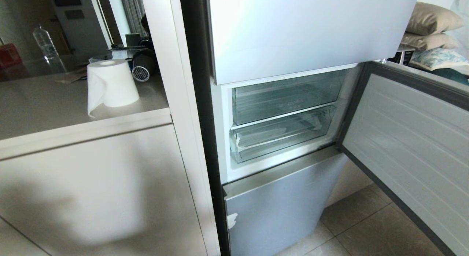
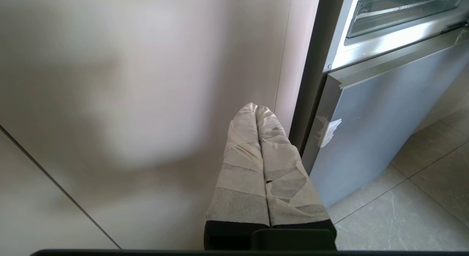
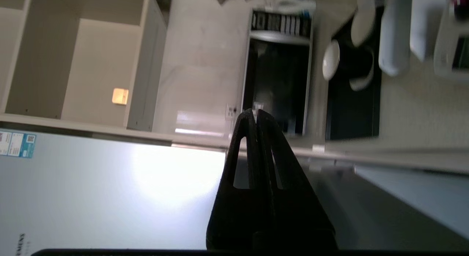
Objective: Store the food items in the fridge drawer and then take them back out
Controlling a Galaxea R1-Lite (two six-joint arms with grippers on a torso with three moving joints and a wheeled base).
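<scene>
No food items show in any view. The fridge's middle compartment stands open, with two clear plastic drawers pushed in: an upper one (image 1: 285, 98) and a lower one (image 1: 278, 136). A corner of the lower drawer (image 2: 399, 10) also shows in the left wrist view. I cannot tell which is the task's fridge drawer. My left gripper (image 2: 256, 108), its fingers wrapped in pale tape, is shut and empty, low down before the cabinet panel beside the fridge. My right gripper (image 3: 254, 114), black, is shut on nothing and is held alongside the fridge's pale door. Neither arm is in the head view.
The compartment's door (image 1: 410, 138) is swung wide open to the right. Above and below it, the upper door (image 1: 300, 28) and the lower silver door (image 1: 278, 208) are closed. A paper roll (image 1: 111, 85) and a water bottle (image 1: 44, 41) stand on the counter at left.
</scene>
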